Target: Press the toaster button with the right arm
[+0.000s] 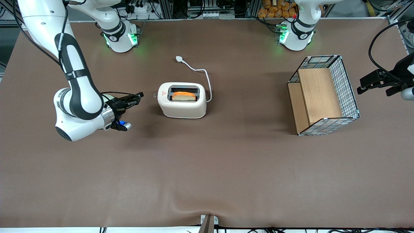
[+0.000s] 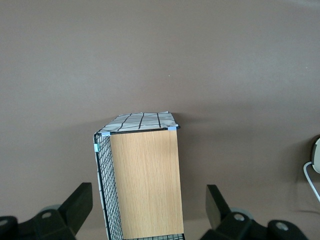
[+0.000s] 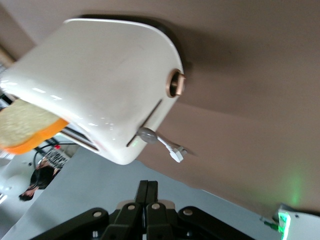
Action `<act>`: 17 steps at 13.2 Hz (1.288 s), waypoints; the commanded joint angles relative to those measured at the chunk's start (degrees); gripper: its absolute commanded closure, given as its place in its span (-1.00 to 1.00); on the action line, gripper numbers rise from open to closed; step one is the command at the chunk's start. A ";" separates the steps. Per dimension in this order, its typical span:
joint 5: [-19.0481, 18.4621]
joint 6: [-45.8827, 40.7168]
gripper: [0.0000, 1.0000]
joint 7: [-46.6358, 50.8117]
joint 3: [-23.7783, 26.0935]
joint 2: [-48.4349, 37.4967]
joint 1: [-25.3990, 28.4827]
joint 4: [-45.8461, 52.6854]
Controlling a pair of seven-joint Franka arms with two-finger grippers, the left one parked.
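Note:
The cream-white toaster (image 1: pixel 182 100) stands mid-table with a slice of bread (image 1: pixel 184 96) in one slot and a red triangle mark on top. Its toaster button (image 1: pixel 155 95) is a small pale lever sticking out of the narrow end that faces the working arm. The right arm (image 1: pixel 77 94) reaches in low, and my gripper (image 1: pixel 139 95) is shut, fingers pressed together, a short gap from the button and a little higher than it. In the right wrist view the toaster (image 3: pixel 105 85) fills the upper left of the frame, the lever (image 3: pixel 150 136) pokes from its slot, and my gripper (image 3: pixel 148 189) points at it with nothing held.
A white cord (image 1: pixel 202 76) with plug runs from the toaster toward the arm bases. A wire-mesh crate with wooden panels (image 1: pixel 323 95) lies toward the parked arm's end of the table; it shows in the left wrist view as the crate (image 2: pixel 142 175). A copper-coloured knob (image 3: pixel 176 83) sits on the toaster's end.

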 commanded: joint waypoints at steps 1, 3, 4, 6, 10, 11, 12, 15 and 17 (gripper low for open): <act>2.50 0.71 1.00 -6.79 0.45 -0.55 -2.62 -0.77; 2.50 2.46 1.00 -8.83 0.45 -2.04 -2.01 -3.75; 2.50 3.87 1.00 -9.01 0.45 -3.27 -1.57 -5.42; 2.50 6.51 1.00 -10.58 0.53 -5.46 -0.43 -8.06; 4.06 8.01 1.00 -15.85 0.53 -5.39 0.46 -9.38; 5.47 8.71 1.00 -17.95 0.45 -5.39 0.46 -10.78; 6.09 9.85 1.00 -19.19 0.53 -5.30 0.54 -11.84; 8.73 10.82 1.00 -19.56 0.45 -5.12 2.12 -12.55; 8.91 11.44 1.00 -19.56 0.45 -5.04 2.30 -12.55</act>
